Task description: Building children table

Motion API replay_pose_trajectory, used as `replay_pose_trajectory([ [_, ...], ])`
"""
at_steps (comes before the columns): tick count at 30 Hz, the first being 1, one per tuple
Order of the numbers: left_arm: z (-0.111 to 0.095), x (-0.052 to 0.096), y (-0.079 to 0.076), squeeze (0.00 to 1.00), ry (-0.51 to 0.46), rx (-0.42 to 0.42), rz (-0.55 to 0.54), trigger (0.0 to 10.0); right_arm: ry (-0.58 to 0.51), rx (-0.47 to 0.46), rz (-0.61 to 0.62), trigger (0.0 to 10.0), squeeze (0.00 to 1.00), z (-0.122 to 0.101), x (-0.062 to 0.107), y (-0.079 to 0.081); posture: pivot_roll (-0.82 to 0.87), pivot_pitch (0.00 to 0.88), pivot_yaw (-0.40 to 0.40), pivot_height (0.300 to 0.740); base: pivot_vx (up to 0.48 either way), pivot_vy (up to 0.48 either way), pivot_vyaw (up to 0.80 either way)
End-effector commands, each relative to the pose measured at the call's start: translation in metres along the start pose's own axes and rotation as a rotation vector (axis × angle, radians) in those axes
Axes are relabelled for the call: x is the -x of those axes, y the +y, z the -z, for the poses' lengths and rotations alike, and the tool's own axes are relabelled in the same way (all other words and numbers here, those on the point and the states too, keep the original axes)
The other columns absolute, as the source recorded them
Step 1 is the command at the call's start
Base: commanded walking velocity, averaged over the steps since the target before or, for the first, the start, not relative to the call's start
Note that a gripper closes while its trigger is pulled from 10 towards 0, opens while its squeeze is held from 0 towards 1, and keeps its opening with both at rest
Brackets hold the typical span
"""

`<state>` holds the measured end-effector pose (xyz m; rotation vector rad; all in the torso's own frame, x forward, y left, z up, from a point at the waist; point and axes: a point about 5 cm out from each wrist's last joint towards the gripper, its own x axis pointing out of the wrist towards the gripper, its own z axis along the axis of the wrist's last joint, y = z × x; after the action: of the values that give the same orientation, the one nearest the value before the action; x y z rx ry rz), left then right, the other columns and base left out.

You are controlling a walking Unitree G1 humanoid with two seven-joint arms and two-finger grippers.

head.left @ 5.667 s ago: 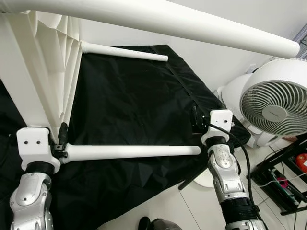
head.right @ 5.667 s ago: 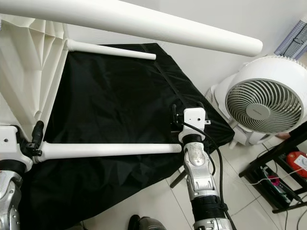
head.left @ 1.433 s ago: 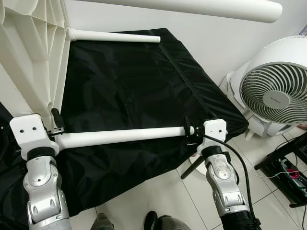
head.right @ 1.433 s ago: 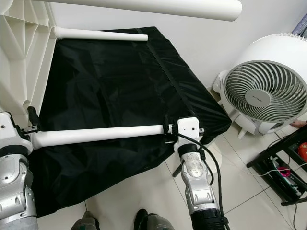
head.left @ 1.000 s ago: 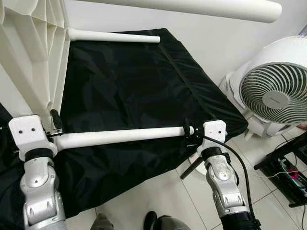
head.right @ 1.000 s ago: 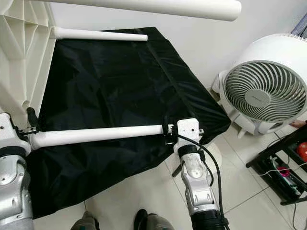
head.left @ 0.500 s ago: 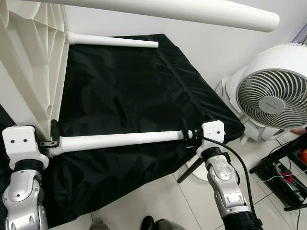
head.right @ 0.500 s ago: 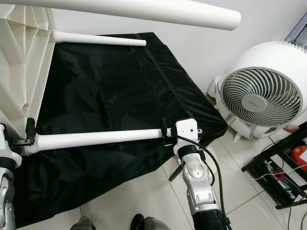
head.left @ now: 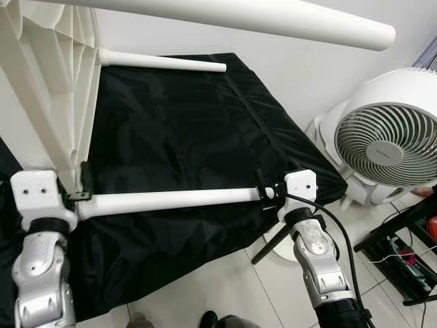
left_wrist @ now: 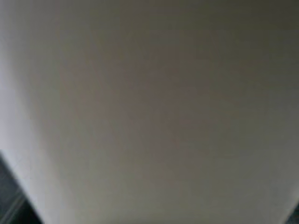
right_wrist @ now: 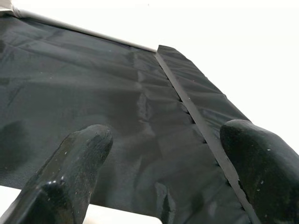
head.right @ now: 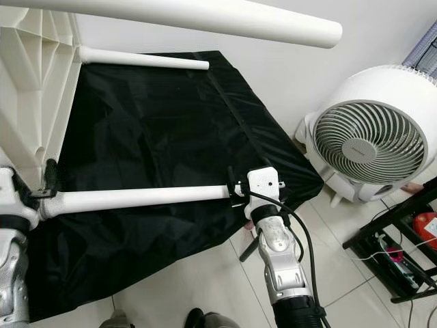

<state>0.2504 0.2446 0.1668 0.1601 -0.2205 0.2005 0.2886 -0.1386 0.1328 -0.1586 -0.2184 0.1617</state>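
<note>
A white children's table stands on its side, its ribbed tabletop underside (head.left: 48, 82) at my left. Three round white legs stick out to the right: a near leg (head.left: 171, 199), a far leg (head.left: 164, 62) and a high leg (head.left: 239, 17). My left gripper (head.left: 82, 188) sits at the near leg's base, against the tabletop; its wrist view is a blurred pale surface (left_wrist: 149, 112). My right gripper (head.left: 265, 193) is open at the leg's free end, and its two fingers (right_wrist: 79, 158) stand wide apart over the black cloth (right_wrist: 93, 84).
Black cloth (head.left: 191, 123) covers the surface under the table. A white fan (head.left: 386, 154) stands on the tiled floor at the right, near a black rack with cables (head.left: 410, 260). A black tripod leg (head.left: 263, 249) pokes out below the cloth's edge.
Since 5.7 s ago my right gripper has come from beside the near leg's end onto it. Over the last second both grippers keep their places on the leg; the camera has shifted slightly.
</note>
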Motion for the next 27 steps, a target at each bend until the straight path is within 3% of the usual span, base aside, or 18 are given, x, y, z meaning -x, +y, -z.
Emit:
replay_pose_trajectory([
  [1, 0.003, -0.007, -0.006, 0.00, 0.003, 0.012, -0.006, 10.0, 0.006, -0.005, 0.005, 10.0, 0.00, 0.002, 0.001, -0.001, 0.12, 0.083, -0.109, 0.740, 0.000, 0.000, 0.00],
  [6, 0.003, -0.012, -0.010, 0.00, -0.002, 0.006, 0.015, 10.0, 0.010, -0.006, 0.013, 10.0, 0.00, 0.003, 0.004, -0.002, 0.11, 0.085, -0.101, 0.740, 0.000, 0.000, 0.00],
  [7, 0.002, -0.013, -0.010, 0.00, -0.004, 0.009, 0.019, 4.1, 0.011, -0.005, 0.014, 10.0, 0.00, 0.003, 0.005, -0.002, 0.11, 0.087, -0.098, 0.740, 0.000, 0.000, 0.00],
  [10, 0.004, -0.013, -0.011, 0.00, 0.003, 0.009, 0.027, 4.0, 0.012, -0.005, 0.017, 10.0, 0.00, 0.004, 0.006, -0.002, 0.11, 0.089, -0.093, 0.740, 0.000, 0.000, 0.00],
  [11, 0.004, -0.013, -0.011, 0.00, 0.007, 0.009, 0.029, 2.7, 0.013, -0.004, 0.018, 10.0, 0.00, 0.004, 0.006, -0.003, 0.10, 0.091, -0.093, 0.740, 0.000, 0.000, 0.00],
  [12, 0.005, -0.013, -0.011, 0.00, 0.012, 0.008, 0.034, 3.3, 0.014, -0.005, 0.014, 10.0, 0.00, 0.004, 0.007, -0.003, 0.10, 0.093, -0.089, 0.740, 0.000, 0.000, 0.00],
  [14, 0.005, -0.013, -0.011, 0.00, 0.012, 0.008, 0.034, 3.3, 0.014, -0.005, 0.014, 10.0, 0.00, 0.004, 0.007, -0.003, 0.10, 0.093, -0.089, 0.740, 0.000, 0.000, 0.00],
  [15, 0.005, -0.014, -0.011, 0.00, 0.015, 0.007, 0.036, 8.5, 0.019, -0.009, 0.005, 10.0, 0.00, 0.004, 0.008, -0.003, 0.10, 0.094, -0.090, 0.740, 0.000, 0.000, 0.00],
  [16, 0.005, -0.014, -0.011, 0.00, 0.015, 0.007, 0.036, 8.5, 0.019, -0.009, 0.005, 10.0, 0.00, 0.004, 0.008, -0.003, 0.10, 0.094, -0.090, 0.740, 0.000, 0.000, 0.00],
  [17, 0.005, -0.014, -0.011, 0.00, 0.018, 0.004, 0.039, 10.0, 0.027, -0.032, -0.028, 10.0, 0.00, 0.005, 0.010, 0.000, 0.10, 0.098, -0.089, 0.740, 0.000, 0.000, 0.00],
  [23, 0.006, -0.014, -0.011, 0.00, 0.022, 0.003, 0.041, 10.0, 0.046, -0.044, -0.086, 10.0, 0.00, 0.007, 0.012, 0.005, 0.10, 0.101, -0.089, 0.740, 0.000, 0.000, 0.00],
  [26, 0.006, -0.015, -0.011, 0.00, 0.023, 0.001, 0.044, 10.0, 0.078, -0.066, -0.134, 10.0, 0.00, 0.010, 0.015, 0.010, 0.10, 0.101, -0.090, 0.740, 0.000, 0.000, 0.00],
  [27, 0.006, -0.015, -0.011, 0.00, 0.024, -0.001, 0.046, 10.0, 0.133, -0.095, -0.171, 10.0, 0.00, 0.016, 0.017, 0.015, 0.10, 0.101, -0.090, 0.740, 0.000, 0.000, 0.00],
])
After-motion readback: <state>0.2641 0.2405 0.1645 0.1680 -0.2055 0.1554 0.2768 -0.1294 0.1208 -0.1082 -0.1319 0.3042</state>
